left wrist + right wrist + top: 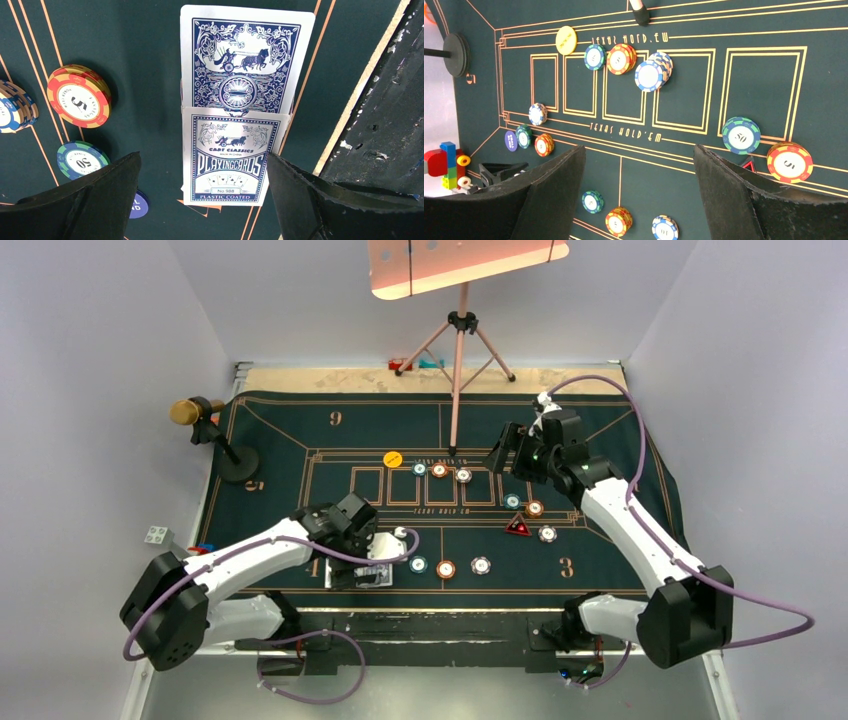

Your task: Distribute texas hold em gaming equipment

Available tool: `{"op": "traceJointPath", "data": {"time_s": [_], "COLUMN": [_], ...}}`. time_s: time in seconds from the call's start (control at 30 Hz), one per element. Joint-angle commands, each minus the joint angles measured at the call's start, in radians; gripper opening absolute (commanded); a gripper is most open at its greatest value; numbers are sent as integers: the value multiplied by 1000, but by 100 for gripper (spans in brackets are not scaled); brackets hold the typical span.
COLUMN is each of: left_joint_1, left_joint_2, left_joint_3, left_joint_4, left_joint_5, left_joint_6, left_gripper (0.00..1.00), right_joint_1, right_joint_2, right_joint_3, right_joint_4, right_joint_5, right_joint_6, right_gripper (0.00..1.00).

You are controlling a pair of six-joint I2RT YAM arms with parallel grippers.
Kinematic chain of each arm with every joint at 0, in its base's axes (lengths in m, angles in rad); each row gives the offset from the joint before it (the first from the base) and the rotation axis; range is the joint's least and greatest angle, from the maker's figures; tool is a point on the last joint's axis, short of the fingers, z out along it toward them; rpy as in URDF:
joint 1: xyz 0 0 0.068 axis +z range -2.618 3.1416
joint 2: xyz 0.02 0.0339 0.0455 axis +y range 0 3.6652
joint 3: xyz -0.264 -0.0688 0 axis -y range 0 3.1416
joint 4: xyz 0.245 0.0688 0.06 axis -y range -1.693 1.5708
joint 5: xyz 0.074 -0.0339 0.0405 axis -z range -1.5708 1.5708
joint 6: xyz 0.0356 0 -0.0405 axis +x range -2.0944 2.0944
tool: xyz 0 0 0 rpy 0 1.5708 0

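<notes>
one green felt mat — grey walls

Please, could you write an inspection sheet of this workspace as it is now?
Surface: dark green felt mat with gold lines.
Job's things: card box overlapping a blue-backed card; chip stacks grouped across the mat; yellow disc; red triangular marker.
Clutter: toy blocks and microphone at the mat's left edge.
Grippers: left pincer open over the card box; right pincer open, empty.
Cables: purple cables loop from both arms.
Surroundings: tripod at the far side; grey walls.
</notes>
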Motion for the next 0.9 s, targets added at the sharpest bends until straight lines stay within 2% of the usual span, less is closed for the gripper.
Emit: {"op": "traceJointPath", "data": {"time_s": [0.0, 0.3, 0.53, 0.7, 0.87], "left_joint_1": [-21, -21, -21, -39, -85], "left_joint_2": [22, -55, -47, -21, 26], "left_joint_3": [-9, 40, 18, 7, -22], "left_joint_4": [43, -56, -48, -20, 48], "left_joint_5": [-18, 23, 42, 13, -75], "left_joint_6": [-12, -18, -27, -39, -46], "left_gripper": [100, 100, 100, 100, 100], "right_joint_1": [3, 3, 3, 3, 3], "right_joint_2": [5, 23, 23, 29, 39], "right_joint_3": [40, 45, 35, 41, 45], "right_joint_4": [43, 40, 46, 46, 44], "right_joint_5": [-32, -37, -59, -61, -59], "right_joint_6": [6, -3, -8, -10, -9], "right_gripper": [83, 83, 84, 84, 84]}}
